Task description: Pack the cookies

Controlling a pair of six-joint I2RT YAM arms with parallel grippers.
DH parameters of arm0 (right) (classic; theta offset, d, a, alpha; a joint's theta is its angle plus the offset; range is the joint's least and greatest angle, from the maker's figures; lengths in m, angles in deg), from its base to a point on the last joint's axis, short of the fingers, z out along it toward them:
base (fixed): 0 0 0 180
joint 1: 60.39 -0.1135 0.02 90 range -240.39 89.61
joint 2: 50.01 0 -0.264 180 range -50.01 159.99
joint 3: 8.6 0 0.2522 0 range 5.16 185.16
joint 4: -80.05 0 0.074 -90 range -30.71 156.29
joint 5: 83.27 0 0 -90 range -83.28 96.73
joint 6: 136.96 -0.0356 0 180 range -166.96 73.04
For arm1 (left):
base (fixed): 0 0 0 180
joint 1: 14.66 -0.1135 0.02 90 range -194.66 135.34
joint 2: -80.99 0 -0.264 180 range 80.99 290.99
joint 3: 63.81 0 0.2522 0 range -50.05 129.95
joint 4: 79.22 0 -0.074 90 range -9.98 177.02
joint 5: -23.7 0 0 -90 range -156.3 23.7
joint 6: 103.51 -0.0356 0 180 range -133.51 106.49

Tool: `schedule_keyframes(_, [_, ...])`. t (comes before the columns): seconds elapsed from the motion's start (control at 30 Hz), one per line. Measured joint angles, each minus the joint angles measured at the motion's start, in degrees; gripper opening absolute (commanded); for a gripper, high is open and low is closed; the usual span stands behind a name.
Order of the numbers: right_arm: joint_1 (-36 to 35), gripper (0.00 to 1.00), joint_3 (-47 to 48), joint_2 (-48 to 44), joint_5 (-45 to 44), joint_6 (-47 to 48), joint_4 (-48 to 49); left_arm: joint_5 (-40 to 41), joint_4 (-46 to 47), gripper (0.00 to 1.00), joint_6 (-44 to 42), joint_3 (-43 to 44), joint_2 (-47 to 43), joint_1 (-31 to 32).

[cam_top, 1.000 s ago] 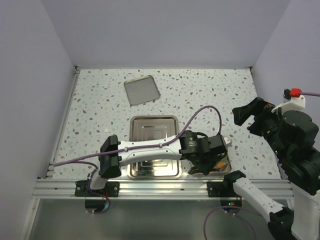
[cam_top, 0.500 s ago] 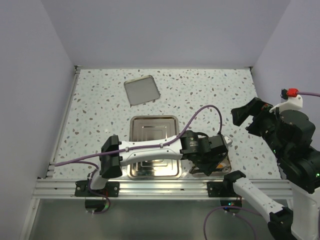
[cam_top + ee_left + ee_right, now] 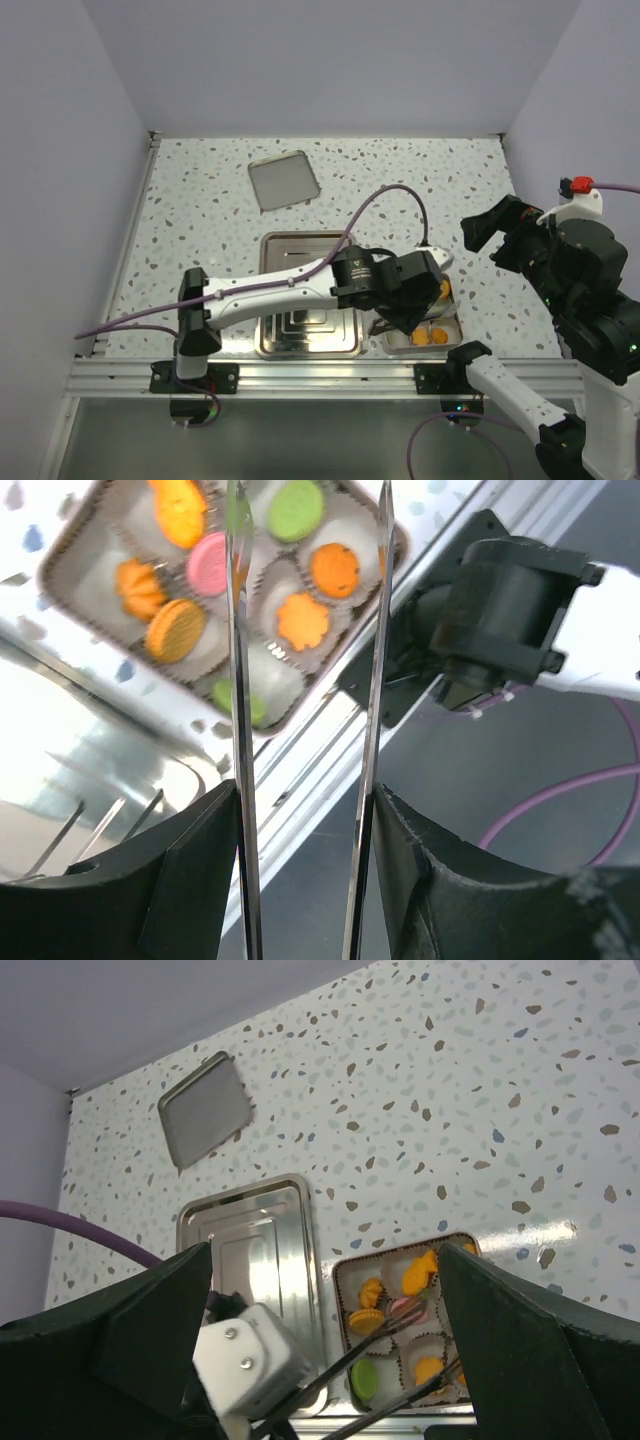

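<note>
Hovering over the square tin (image 3: pixel 58 582) at the table's near edge, the left gripper (image 3: pixel 308 492) holds its two long thin fingers (image 3: pixel 240 730) a narrow way apart with nothing between them. The cookies (image 3: pixel 302 620) lie in the tin's white liners, below and ahead of the tips. The green one (image 3: pixel 295 508) and two orange ones fall within the gap, and the pink one (image 3: pixel 208 562) sits just outside the left finger. The tin lies skewed to the line between the fingers, so any descent probably needs care over which liner it meets. Being round, some of the cookies set no grasp direction. The right gripper (image 3: pixel 493 242) is raised well apart with its jaws wide, so the left arm is plainly nearer. The lid (image 3: pixel 284 180) rests far off beyond the steel tray (image 3: pixel 300 255).
</note>
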Motion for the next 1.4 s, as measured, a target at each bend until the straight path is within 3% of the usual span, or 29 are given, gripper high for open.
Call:
schedule_keyframes(0.13, [0.0,0.99,0.0,0.0,0.4,0.0,0.0,2.0,0.8,0.57,1.2,-10.6,-9.8,-2.7])
schedule_keyframes(0.3, [0.0,0.99,0.0,0.2,0.5,0.0,0.0,5.7,0.5,0.60,3.6,-26.1,-23.6,-10.4])
schedule_keyframes(0.67, [0.0,0.99,0.0,1.6,1.9,0.0,0.5,14.1,0.7,0.77,2.1,-44.7,-41.7,-35.3])
schedule_keyframes(0.9, [0.0,0.99,0.0,2.0,2.8,0.0,0.9,11.3,7.2,0.82,-3.8,-55.3,-42.2,-53.0])
schedule_keyframes(1.03, [0.0,0.99,0.0,2.0,2.8,0.0,0.9,9.3,11.7,0.82,-6.7,-57.3,-41.0,-61.6])
schedule_keyframes(1.17, [0.0,0.99,0.0,2.0,2.6,0.0,0.9,7.9,15.4,0.83,-9.4,-57.3,-39.2,-65.9])
schedule_keyframes(1.4, [0.0,0.99,-0.9,2.0,2.1,0.0,1.1,5.4,19.2,0.78,-11.4,-58.5,-35.5,-66.7])
